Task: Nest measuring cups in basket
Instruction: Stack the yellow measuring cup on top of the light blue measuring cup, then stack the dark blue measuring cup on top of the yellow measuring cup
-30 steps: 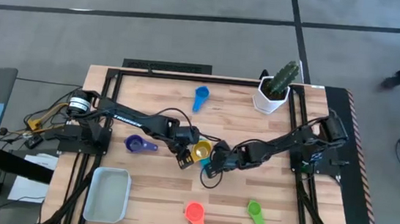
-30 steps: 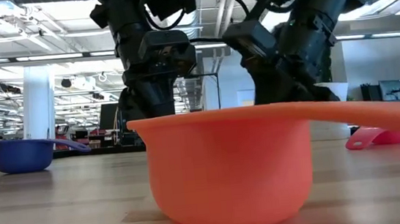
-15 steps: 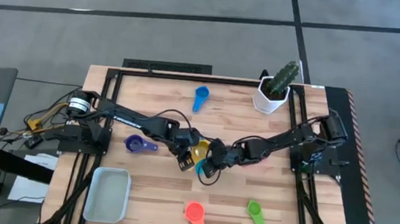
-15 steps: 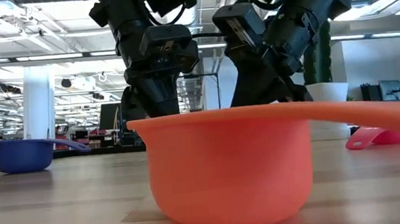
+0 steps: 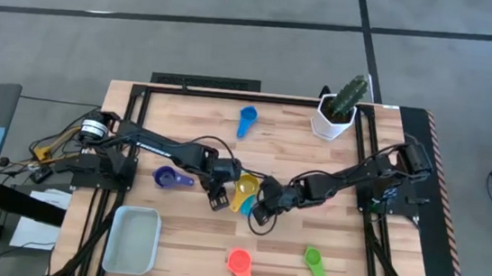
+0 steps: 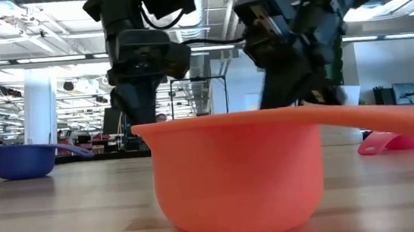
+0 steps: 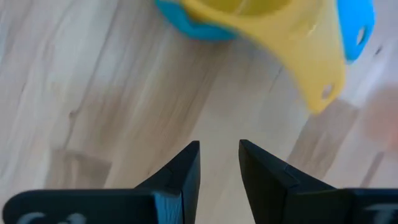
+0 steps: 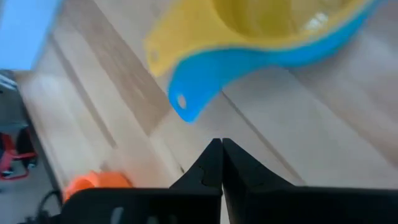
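**Yellow cup nested in teal cup at tabletop centre, both hands empty beside it**

The yellow cup (image 5: 245, 190) sits inside the teal cup (image 8: 261, 59) at the middle of the tabletop (image 5: 291, 138), their handles lying close together. In the right wrist view the teal handle shows just under the yellow one.

The left hand (image 5: 217, 199) hovers just at 9 o'clock of the nested pair. Its fingers (image 7: 185, 174) stand a little apart with bare wood between them, grasping nothing. The right hand (image 5: 259, 214) is just at 4 o'clock of the pair. Its fingers (image 8: 211, 163) are clenched together on nothing, tips near the teal handle but apart from it.

Seen from above, the other cups lie spread out:
- blue cup (image 5: 247, 117) toward 12 o'clock
- purple cup (image 5: 167, 178) at 9 o'clock, beyond the left hand
- red-orange cup (image 5: 239, 265) at 6 o'clock near the tabletop edge, filling the low view
- green cup (image 5: 314, 260) toward 5 o'clock
- pink cup (image 6: 388, 143), mostly hidden under the right arm, seen in the low view, far off

The basket (image 5: 132, 239) rests at 7 o'clock in the tabletop corner, with no cup in it. A cactus pot (image 5: 334, 117) stands toward 1 o'clock.
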### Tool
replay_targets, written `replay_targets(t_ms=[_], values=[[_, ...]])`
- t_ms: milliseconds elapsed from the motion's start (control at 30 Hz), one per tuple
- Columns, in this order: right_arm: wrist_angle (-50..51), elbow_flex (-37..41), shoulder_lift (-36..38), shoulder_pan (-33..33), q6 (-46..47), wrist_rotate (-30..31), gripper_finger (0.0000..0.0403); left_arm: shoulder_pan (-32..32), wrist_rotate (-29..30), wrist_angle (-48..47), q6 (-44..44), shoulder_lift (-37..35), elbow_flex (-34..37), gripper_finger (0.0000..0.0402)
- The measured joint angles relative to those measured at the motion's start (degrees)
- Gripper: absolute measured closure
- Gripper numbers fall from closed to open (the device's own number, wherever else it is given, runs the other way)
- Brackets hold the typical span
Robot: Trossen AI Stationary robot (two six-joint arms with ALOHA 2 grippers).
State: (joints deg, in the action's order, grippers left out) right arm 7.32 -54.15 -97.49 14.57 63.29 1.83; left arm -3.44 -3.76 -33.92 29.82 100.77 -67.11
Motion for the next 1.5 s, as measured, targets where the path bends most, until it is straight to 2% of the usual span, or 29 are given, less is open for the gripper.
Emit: replay_targets(t_ms=[200,333,533,1100,1300,1500], values=[[1.12,0.07,-1.39,1.59,3.82,4.20,0.0383,0.00,0.45,-1.14,-3.39,0.02,0.02,0.0304],[-2.52,0.03,-4.13,0.37,0.19,5.55,0.0388,-0.67,1.55,2.77,-9.39,0.96,0.06,0.0304],[-4.25,0.07,-6.98,-2.13,-2.92,1.51,0.0381,-0.97,-1.11,7.58,-13.29,2.31,0.00,0.0304],[-13.60,0.00,-6.08,-4.47,-14.70,-2.14,0.0386,-0.68,-5.50,15.60,-16.76,4.46,0.02,0.0304],[-13.98,0.00,-6.00,-5.11,-15.03,-3.43,0.0388,-0.45,-6.02,13.23,-16.31,4.24,0.03,0.0304],[-12.30,0.02,-3.47,-3.37,-11.48,-3.31,0.0365,-0.43,-4.97,5.60,-14.19,2.95,0.00,0.0304]])
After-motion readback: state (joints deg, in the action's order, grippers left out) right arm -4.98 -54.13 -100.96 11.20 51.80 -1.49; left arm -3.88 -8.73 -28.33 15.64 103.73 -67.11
